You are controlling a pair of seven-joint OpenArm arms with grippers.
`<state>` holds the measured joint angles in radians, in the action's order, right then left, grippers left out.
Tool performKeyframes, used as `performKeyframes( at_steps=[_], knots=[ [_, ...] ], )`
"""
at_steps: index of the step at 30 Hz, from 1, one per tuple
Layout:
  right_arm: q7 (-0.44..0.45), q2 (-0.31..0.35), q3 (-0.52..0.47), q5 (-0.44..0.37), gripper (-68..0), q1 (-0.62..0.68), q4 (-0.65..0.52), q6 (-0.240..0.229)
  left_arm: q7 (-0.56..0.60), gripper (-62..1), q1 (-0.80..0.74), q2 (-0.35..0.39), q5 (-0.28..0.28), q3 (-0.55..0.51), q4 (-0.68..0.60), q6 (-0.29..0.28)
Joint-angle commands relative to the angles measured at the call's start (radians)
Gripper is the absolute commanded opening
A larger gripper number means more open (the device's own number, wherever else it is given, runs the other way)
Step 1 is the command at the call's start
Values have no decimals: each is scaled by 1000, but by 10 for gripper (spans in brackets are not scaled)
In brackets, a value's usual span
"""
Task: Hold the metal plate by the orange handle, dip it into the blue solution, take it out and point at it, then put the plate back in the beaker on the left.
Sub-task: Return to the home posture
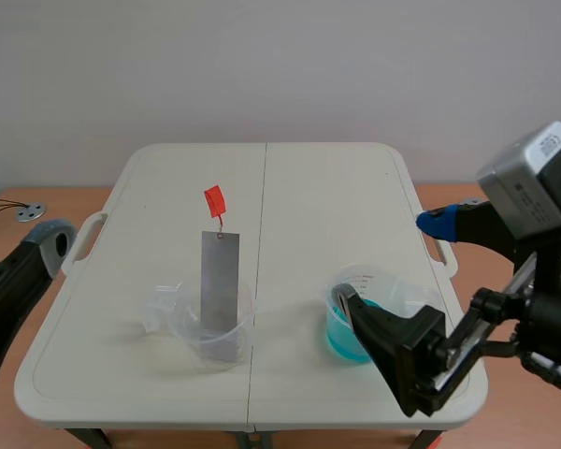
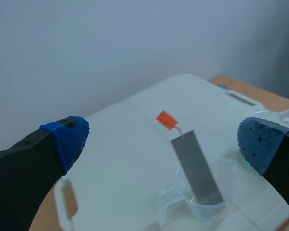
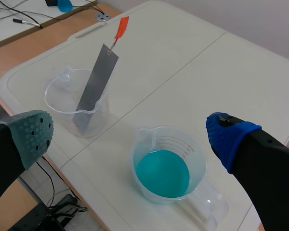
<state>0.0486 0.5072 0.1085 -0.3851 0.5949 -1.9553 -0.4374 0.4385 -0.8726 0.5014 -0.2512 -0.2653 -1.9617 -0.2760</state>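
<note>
Left gripper (image 2: 164,144) released, pads wide apart, short of the plate (image 1: 220,290). Narrow flat grey metal strip; leans near upright in the clear left beaker (image 1: 192,329), orange handle (image 1: 214,199) wired to the top end. Lower end dim through the beaker wall. Right beaker (image 1: 393,285) holds blue solution (image 1: 337,339), partly hidden in the scene view behind the released, wide-spread right gripper (image 3: 131,137).

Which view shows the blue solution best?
The right wrist view: looking down into the beaker, it shows the whole blue solution. In the scene view the right arm partly covers it; the left wrist view misses it.
</note>
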Motion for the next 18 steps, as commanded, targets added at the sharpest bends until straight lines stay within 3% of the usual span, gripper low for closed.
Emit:
performKeyframes(
  at_steps=[1,9,14,18],
  knots=[
    [31,5,-22,-11,-10,28,-30,5,8,14,-8,-3,-6,-4,-19,-18],
    [74,5,-93,-11,-10,182,-85,11,-30,14,-4,-8,-6,59,-34,-87],
    [134,5,-127,-11,-10,237,-93,11,-78,14,7,-8,11,114,-33,-86],
    [134,5,-143,-10,-10,236,-93,12,-113,14,11,-8,11,142,-33,-86]
  ],
)
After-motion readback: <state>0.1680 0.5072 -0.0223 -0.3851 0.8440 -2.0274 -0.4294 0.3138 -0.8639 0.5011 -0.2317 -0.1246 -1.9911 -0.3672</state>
